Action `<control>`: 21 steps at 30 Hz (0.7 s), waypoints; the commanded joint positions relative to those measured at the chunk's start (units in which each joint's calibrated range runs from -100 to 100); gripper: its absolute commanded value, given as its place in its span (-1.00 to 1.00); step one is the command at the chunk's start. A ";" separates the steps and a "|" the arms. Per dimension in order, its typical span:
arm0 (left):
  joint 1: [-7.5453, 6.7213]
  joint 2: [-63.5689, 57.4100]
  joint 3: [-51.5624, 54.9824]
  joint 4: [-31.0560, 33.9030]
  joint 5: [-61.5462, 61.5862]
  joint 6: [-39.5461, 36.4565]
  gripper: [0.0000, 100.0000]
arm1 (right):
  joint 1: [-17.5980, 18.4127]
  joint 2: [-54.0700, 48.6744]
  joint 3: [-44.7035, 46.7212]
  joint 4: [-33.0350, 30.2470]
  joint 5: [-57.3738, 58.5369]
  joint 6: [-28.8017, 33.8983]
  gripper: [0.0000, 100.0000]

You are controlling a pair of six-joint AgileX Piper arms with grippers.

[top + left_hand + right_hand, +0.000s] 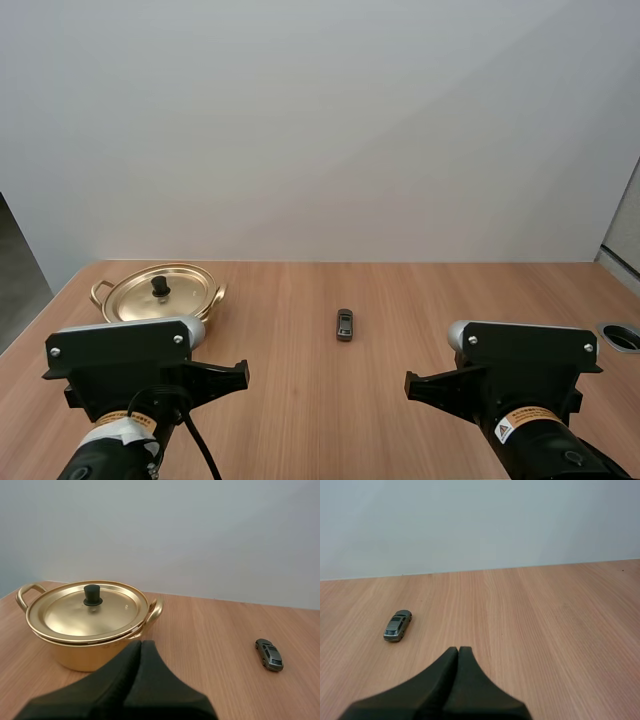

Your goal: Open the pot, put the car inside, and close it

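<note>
Sitting near the table's [420, 300] far left corner, the pot [82, 657] is gold-coloured with a loop handle on each side. The lid [60, 615] lies flat on its rim, with a black knob [92, 595] upright at its middle. The car [344, 324], small and grey, lies on bare wood about midway between the left and right edges. It is well apart from the pot, to the pot's right, with its length running from near edge to far edge. The left gripper [141, 646] is clenched on nothing, its two black fingers pressed together into one dark wedge. It hangs on the near side of the pot, tips aimed at the pot's near wall. The right gripper [458, 651] is likewise clenched and grasps nothing. It hangs above bare wood on the near side of the car and somewhat to its right, apart from it. By the near edge, the left arm [120, 370] stands in line with the pot, and the right arm [525, 365] closer to the right edge.
</note>
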 commanded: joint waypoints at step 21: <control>-0.01 0.00 0.00 1.55 0.04 0.05 -1.00 | 0.00 0.00 0.00 -1.99 -3.89 -0.39 -1.00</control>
